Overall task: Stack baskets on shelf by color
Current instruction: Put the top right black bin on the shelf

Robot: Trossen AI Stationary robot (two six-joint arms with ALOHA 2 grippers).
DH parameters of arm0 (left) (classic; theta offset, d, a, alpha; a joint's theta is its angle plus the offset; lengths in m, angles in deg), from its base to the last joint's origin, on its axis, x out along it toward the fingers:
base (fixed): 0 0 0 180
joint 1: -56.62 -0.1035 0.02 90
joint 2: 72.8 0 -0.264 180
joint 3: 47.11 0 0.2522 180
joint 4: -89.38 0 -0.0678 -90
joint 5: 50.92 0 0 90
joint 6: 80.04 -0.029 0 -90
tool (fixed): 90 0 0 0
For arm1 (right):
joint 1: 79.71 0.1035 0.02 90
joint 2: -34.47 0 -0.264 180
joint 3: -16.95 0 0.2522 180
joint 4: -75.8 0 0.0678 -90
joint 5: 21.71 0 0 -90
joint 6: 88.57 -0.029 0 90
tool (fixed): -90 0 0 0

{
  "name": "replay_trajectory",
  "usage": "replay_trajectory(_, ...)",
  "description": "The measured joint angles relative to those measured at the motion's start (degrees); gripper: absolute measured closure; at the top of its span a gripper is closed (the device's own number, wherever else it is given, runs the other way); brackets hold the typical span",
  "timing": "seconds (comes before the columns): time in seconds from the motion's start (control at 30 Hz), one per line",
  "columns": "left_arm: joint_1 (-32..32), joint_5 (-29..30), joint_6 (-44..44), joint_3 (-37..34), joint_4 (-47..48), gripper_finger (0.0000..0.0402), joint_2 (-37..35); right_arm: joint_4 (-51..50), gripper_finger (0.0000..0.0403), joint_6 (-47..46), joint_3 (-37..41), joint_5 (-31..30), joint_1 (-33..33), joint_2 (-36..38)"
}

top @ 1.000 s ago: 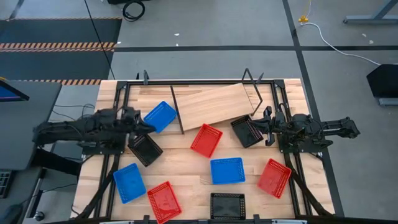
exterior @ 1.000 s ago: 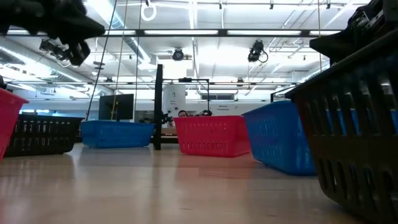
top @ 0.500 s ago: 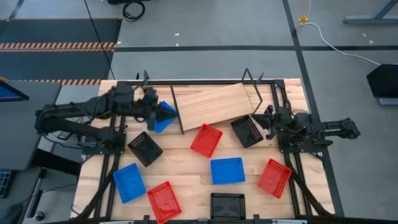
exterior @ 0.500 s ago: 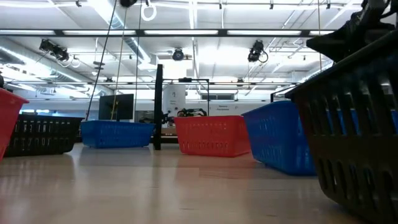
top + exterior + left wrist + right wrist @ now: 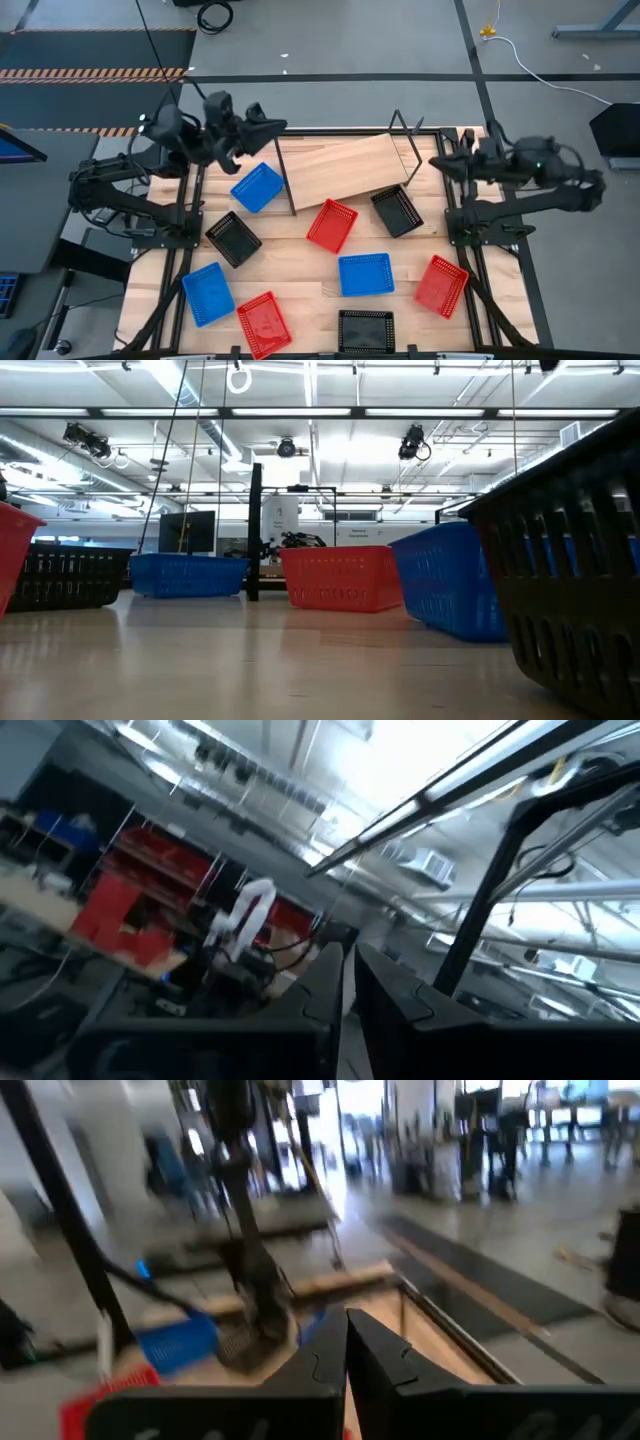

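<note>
Across the counter (image 5: 310,290), seen from above, nine baskets are shown scattered singly: blue ones at (image 5: 257,187), (image 5: 207,293) and (image 5: 365,274); red ones at (image 5: 332,225), (image 5: 264,323) and (image 5: 441,285); black ones at (image 5: 233,239), (image 5: 397,211) and (image 5: 365,330). None is seen stacked, and none rests on the shelf (image 5: 345,168), which lies slanted at the counter's far edge with its wire frame ends showing, the black basket at its right end just beside it. The baskets are judged to be light, thin-walled mesh plastic, somewhat flexible and apt to slide on the smooth wood; hold is judged best taken over one rim wall, a finger on either side, at the middle of a side so the basket hangs level. The left gripper (image 5: 272,127) is raised near the counter's far-left corner, close to the shelf's left end and above the nearest blue basket; its jaws are seen nearly together in its wrist view, with nothing held between them. The right gripper (image 5: 448,163) is raised at the far-right edge, beside the shelf's right wire end; its jaws are closed and empty, touching nothing
</note>
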Motion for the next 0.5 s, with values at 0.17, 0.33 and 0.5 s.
replay_trajectory(0.17,0.1,0.0,-1.6,-0.1,-2.1,0.0363,0.0,-17.9,0.039,-5.3,-15.4,-1.9,-0.1,-15.9)
replay_trajectory(0.33,0.2,-0.4,-0.9,-0.1,-2.0,0.0371,0.9,-33.6,0.039,-22.2,-22.0,1.9,-2.0,-27.7)
replay_trajectory(0.5,0.2,-1.4,3.2,-0.1,0.3,0.0372,0.8,-31.8,0.039,-34.7,-22.2,10.8,-2.7,-35.3)
